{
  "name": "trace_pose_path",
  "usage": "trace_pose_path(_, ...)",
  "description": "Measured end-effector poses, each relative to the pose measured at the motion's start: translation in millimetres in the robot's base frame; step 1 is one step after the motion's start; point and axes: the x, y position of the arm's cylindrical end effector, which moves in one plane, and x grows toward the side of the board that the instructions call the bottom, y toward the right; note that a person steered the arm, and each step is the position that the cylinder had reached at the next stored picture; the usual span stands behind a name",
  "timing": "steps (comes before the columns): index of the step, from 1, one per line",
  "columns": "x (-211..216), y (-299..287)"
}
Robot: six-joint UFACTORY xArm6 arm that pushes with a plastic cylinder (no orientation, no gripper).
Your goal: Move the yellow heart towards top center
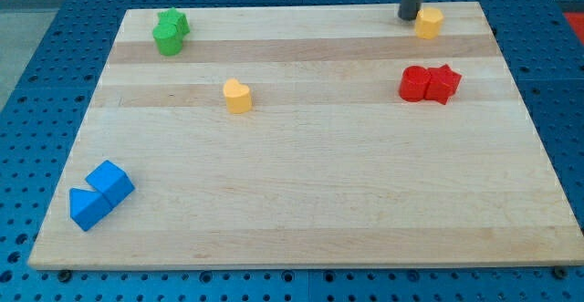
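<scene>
The yellow heart [237, 95] lies on the wooden board [301, 192], left of the middle in the upper half. My tip [407, 16] rests at the board's top edge on the view's right, far from the heart. It stands just left of a second yellow block [429, 23], close to it or touching it.
Two green blocks [170, 32] sit together at the top left. Two red blocks [430, 84] touch each other at the right, below my tip. Two blue blocks [99, 194] sit together at the bottom left. A blue perforated table [36, 83] surrounds the board.
</scene>
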Motion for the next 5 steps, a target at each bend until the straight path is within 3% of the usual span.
trace_pose_path(5,28.7,-213.3)
